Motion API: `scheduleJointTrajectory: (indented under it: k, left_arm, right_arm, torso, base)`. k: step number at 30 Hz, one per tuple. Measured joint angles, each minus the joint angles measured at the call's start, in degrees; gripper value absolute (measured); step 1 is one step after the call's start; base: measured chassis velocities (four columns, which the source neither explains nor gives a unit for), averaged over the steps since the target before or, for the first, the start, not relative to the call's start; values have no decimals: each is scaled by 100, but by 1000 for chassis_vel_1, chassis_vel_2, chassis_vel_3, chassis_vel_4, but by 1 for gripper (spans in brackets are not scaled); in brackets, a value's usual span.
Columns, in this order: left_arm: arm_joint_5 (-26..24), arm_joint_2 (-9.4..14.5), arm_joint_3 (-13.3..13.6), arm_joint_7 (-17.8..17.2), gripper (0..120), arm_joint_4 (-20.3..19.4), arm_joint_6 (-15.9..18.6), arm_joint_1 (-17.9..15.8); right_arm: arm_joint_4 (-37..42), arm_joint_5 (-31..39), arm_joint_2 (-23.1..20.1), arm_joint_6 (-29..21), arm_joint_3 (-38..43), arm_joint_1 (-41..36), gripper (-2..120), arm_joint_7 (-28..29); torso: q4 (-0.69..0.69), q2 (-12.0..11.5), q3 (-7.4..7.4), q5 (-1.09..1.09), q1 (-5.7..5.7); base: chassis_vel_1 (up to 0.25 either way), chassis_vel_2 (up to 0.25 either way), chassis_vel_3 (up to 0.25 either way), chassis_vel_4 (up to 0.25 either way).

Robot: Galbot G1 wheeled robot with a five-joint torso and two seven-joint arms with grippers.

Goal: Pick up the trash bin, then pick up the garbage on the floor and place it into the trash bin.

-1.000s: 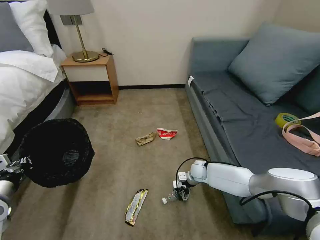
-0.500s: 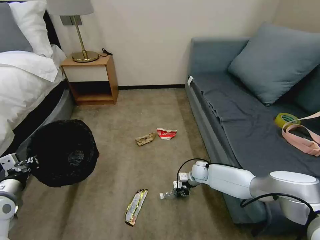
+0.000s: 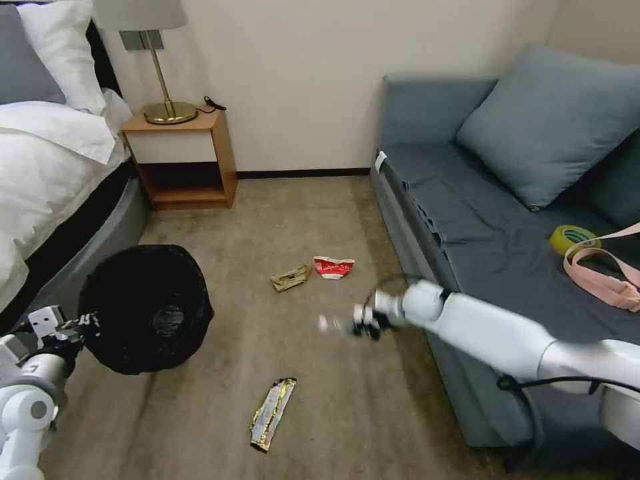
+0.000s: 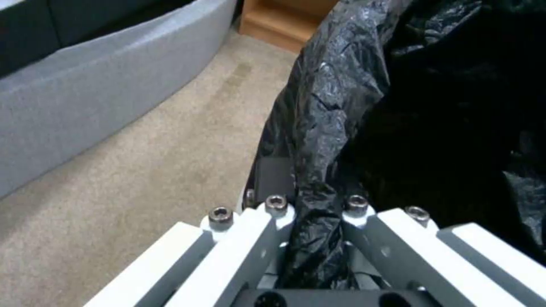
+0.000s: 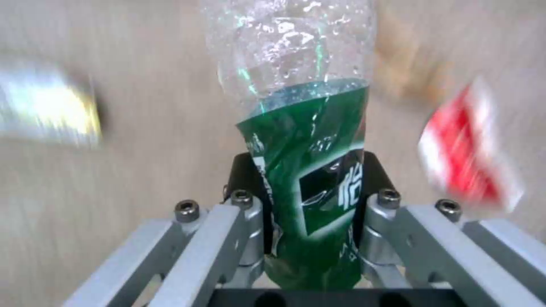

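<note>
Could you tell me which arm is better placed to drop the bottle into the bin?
Right, probably: the right tool is shut on the bottle, while the left tool holds the trash bin by its rim.

The bin [image 3: 148, 308] hangs at the left near the bed [image 3: 53, 173], the bottle [image 3: 337, 325] right of it above the floor [image 3: 267, 220]; wrapper [image 3: 272, 413] lies nearer, paper [image 3: 291, 277] and carton [image 3: 333, 267] farther, sofa [image 3: 480, 220] at the right

Bin and bottle held, three litter pieces on the carpet

The black-bagged trash bin [image 3: 147, 308] tilts above the floor; the green-labelled clear bottle [image 5: 301, 140] is off the floor; gold wrapper [image 3: 272, 413], brown paper [image 3: 291, 277] and red-white carton [image 3: 333, 267] lie flat.
</note>
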Motion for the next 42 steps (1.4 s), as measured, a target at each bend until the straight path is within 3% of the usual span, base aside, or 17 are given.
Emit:
scheduleJointTrajectory:
  k: [5,8,12,16,20,32,42]
  left_arm:
    - [47,2,134,1,2,4,-9,-14]
    - [62,9,239,-1,2,-9,-11,-23]
    - [63,1,291,-3,2,-29,-12,-24]
    - [62,-12,393,-9,2,-85,-12,-22]
    - [49,13,410,-10,2,-109,-12,-14]
    - [-74,-15,434,6,2,-219,28,27]
    - [-157,68,381,86,2,-305,50,51]
  right_arm:
    - [559,524,201,-62,437,210,20,222]
    - [1030,1161,645,-211,611,508,20,587]
    - [1314,1619,1001,-165,569,618,20,863]
    - [2024,2522,1623,58,216,680,20,1544]
    - [2248,2799,2044,102,16,658,20,1951]
    - [1392,2350,2890,280,-601,358,20,2084]
    - [782,1519,2828,487,-841,-4,20,2012]
  torso:
    - [-1,0,0,-1,0]
    - [0,0,0,-1,0]
    - [1,0,-1,-2,0]
    - [2,0,0,-2,0]
    - [1,0,-1,-2,0]
    - [0,-1,-1,-2,0]
    - [-1,-1,0,0,0]
  base:
    - [0,0,0,0]
    - [0,0,0,0]
    - [0,0,0,0]
    - [0,0,0,0]
    - [0,0,0,0]
    - [0,0,0,0]
    - [0,0,0,0]
